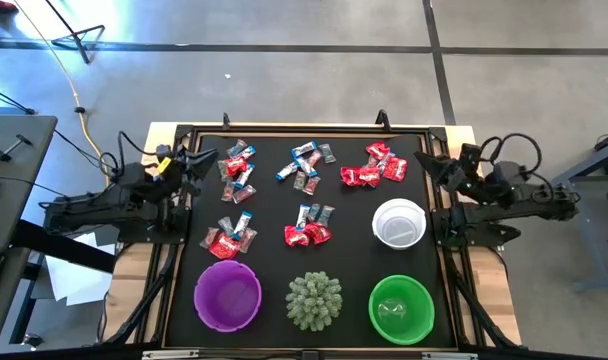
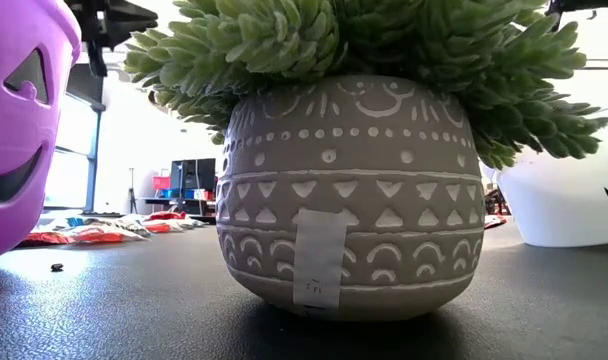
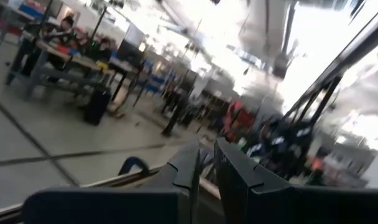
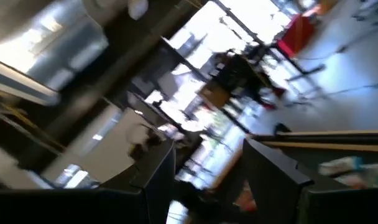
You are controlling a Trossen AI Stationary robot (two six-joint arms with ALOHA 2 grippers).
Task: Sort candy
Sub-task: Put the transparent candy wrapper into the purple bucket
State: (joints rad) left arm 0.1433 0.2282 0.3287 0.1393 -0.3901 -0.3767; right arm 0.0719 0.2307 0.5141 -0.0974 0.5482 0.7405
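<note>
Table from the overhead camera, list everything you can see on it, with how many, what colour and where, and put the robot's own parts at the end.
candy: five loose piles, red, blue-and-white and grey wrappers, three along the far part of the mat, two in the middle
purple bowl: one, near edge, on the left
potted plant: one, pale green spiky top, grey patterned pot, near edge, centre
green bowl: one, near edge, on the right
white bowl: one, just behind the green bowl
black mat: one, covering the table
left gripper: fingers close together, empty, at the mat's far left corner
right gripper: open, empty, at the mat's far right corner
</note>
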